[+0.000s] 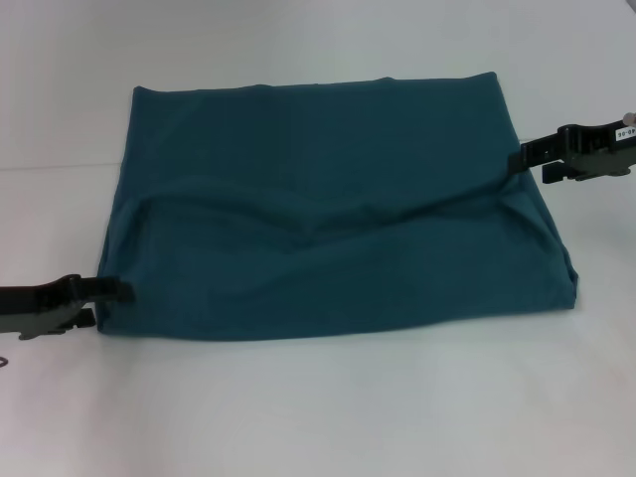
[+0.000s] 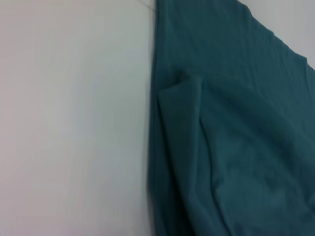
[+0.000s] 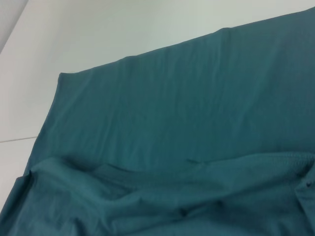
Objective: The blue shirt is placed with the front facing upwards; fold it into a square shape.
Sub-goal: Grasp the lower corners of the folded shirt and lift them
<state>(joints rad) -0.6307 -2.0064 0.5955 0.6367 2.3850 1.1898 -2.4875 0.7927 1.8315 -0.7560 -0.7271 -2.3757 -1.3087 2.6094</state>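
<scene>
The blue shirt (image 1: 338, 209) lies on the white table (image 1: 318, 417), already folded into a rough rectangle between the two grippers. The left gripper (image 1: 114, 289) sits at its near corner on that side, the right gripper (image 1: 519, 159) at the far edge opposite; whether either is pinching cloth or spread I cannot tell. The cloth looks soft, light and limp; a loose ridge sags across the middle, so it will likely drape and slip unless taken by corners or a doubled edge. No lettering or tag shows on the shirt
</scene>
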